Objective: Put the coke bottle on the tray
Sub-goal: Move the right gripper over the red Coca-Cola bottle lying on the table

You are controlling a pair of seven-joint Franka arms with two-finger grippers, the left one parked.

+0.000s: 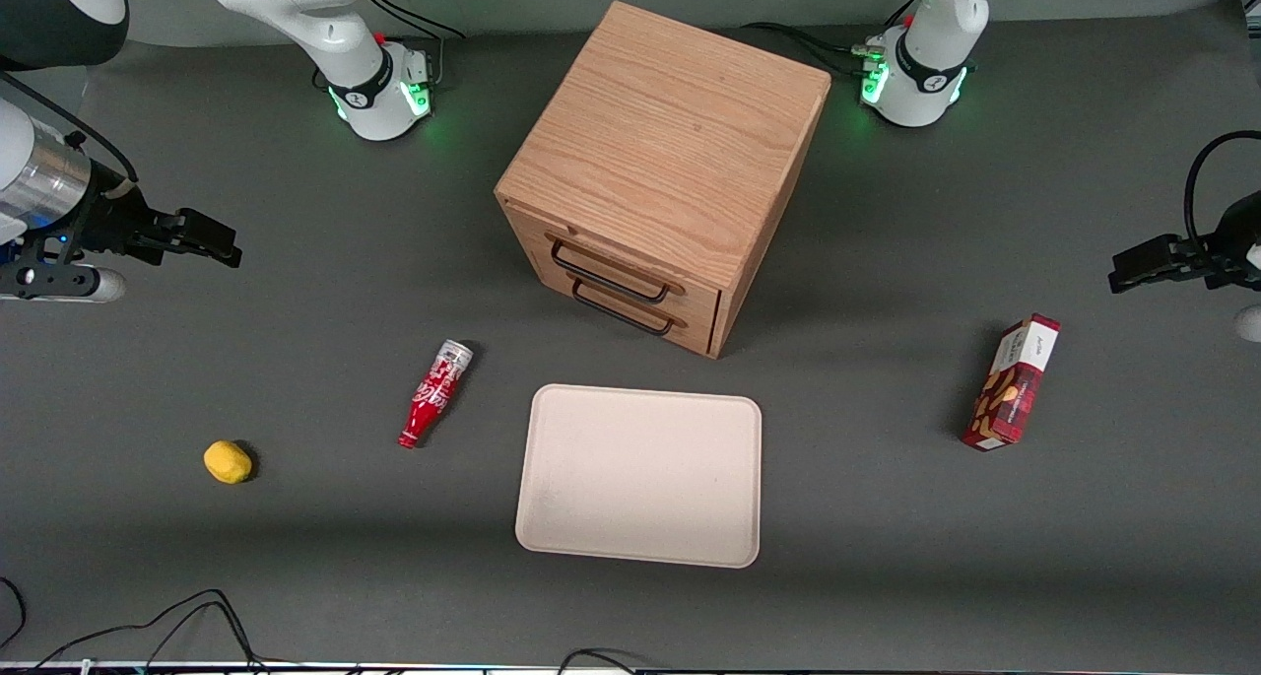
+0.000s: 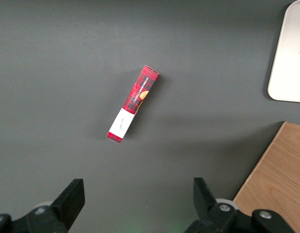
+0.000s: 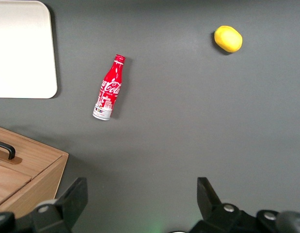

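The coke bottle (image 1: 435,393) lies flat beside the tray (image 1: 640,547), not yet grasped. The gripper (image 1: 202,236), fingers apart, hangs well away; next it must reach down over the bottle.

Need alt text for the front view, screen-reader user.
A red coke bottle lies on its side on the grey table beside an empty beige tray, with a wooden drawer cabinet farther from the camera. The open gripper hangs at the working arm's end.
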